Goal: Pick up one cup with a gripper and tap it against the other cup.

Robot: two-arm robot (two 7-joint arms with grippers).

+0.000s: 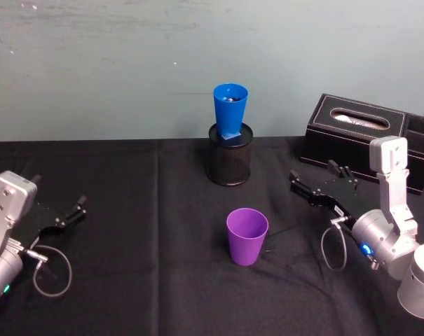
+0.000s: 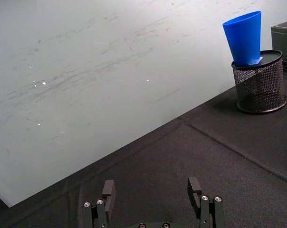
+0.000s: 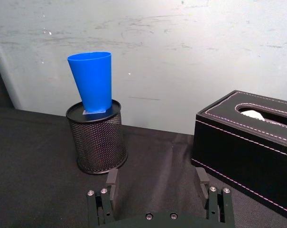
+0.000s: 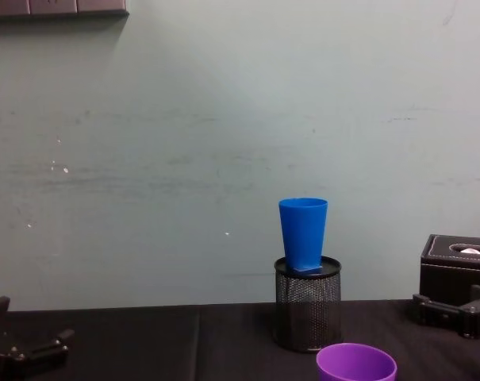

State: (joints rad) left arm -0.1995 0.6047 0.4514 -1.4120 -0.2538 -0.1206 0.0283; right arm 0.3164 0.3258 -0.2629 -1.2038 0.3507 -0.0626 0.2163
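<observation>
Two cups untouched: purple cup [image 1: 247, 236] upright near centre of counter [image 1: 127, 210], blue cup [image 1: 230, 109] far behind, perched on upturned mesh holder [image 1: 230, 157]. Right tool [image 1: 317, 190] hovers right of purple cup, fingers apart; left tool [image 1: 66, 215] idle far left, fingers apart. Grasp not begun; next, right tool must straddle purple cup.

Purple cup [image 4: 356, 365] cut by chest view's bottom edge; blue cup [image 1: 229, 109] base visible on top of mesh holder [image 1: 230, 155].

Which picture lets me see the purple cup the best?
The head view: the whole purple cup stands upright on the black cloth, mouth open. The chest view catches just its rim at the bottom edge.
</observation>
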